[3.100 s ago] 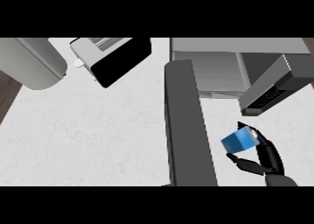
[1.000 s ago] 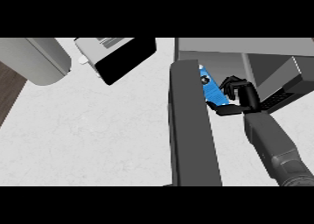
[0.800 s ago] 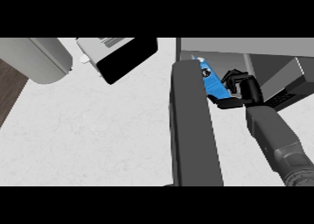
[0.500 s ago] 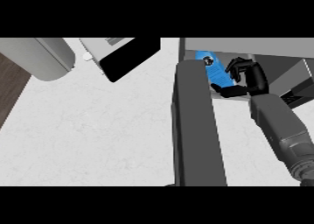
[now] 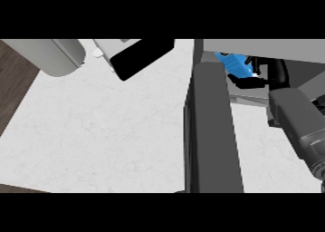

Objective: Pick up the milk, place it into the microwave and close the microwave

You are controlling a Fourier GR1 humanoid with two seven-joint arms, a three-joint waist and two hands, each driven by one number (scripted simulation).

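The milk [image 5: 234, 66] is a blue carton, tilted, just inside the opening of the microwave [image 5: 278, 47] at the upper right. My right hand [image 5: 277, 74] is curled round it from the right, thumb under its lower end, and the microwave's top edge hides the carton's upper part. The grey forearm runs down to the lower right corner. The microwave's dark door [image 5: 212, 136] stands open, swung out toward me, directly left of the arm. My left hand does not show.
A grey rounded vessel [image 5: 50, 56] stands at the back left. Beside it is a white appliance with a black panel [image 5: 139, 56]. The white counter [image 5: 97, 136] spreads left of the door, ending at dark wood floor [image 5: 6, 86].
My right hand has carried the milk up from beside the door and farther back into the microwave's opening. The arm now reaches deeper.
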